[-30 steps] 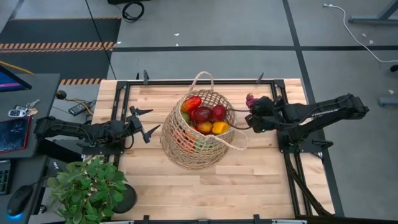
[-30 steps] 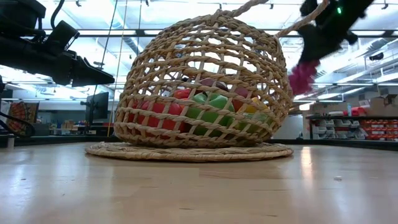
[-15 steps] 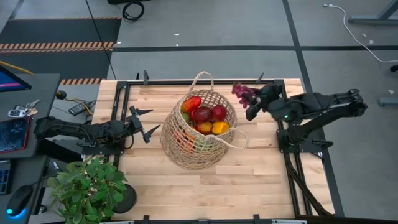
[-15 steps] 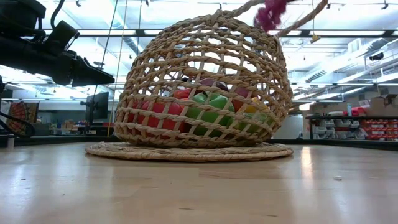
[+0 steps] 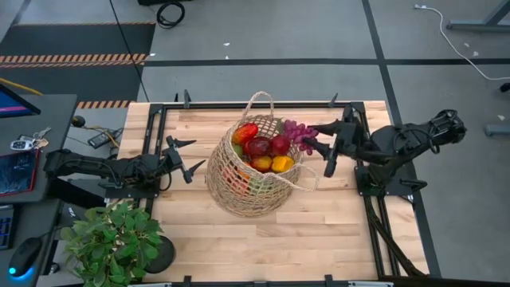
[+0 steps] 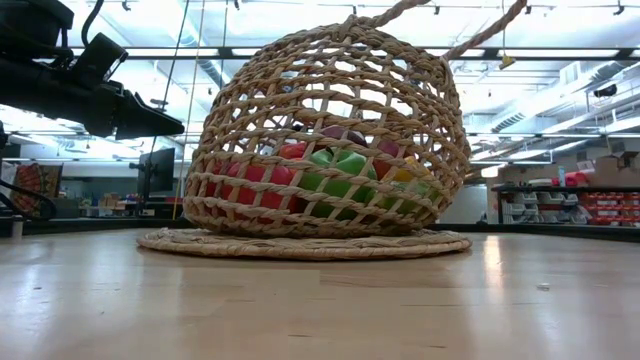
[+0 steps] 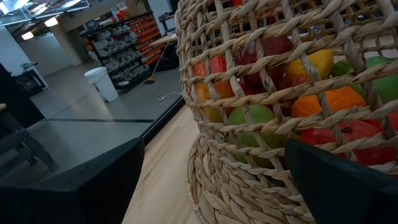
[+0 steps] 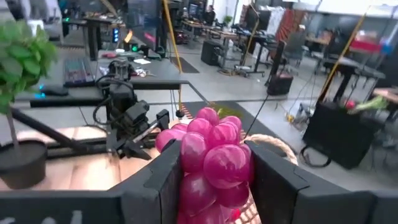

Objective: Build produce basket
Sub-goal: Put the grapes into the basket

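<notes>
Potted plant (image 5: 111, 239) sits at the near-left corner of the surface (image 5: 319, 239), leafy, dark pot, well apart from the basket (image 5: 253, 185). Desk w/ keyboard and mouse off the left edge.

Basket is mid-surface: round, tan wicker, loose open weave, two thin loop handles, flat woven base. Produce (image 5: 259, 147) piled inside: red, yellow, orange on top, green lower down seen thru the weave.

Right gripper (image 8: 211, 171) is over the basket's right rim, pressed tight on grapes (image 5: 296, 131), a glossy purple bunch hanging above the edge of the pile.

Left gripper (image 5: 188, 156) waits just left of the basket, fingers spread wide, nothing in them.

Surface is pale wood planks in a black metal frame. Grey floor w/ hazard tape; shelving and benches beyond.
</notes>
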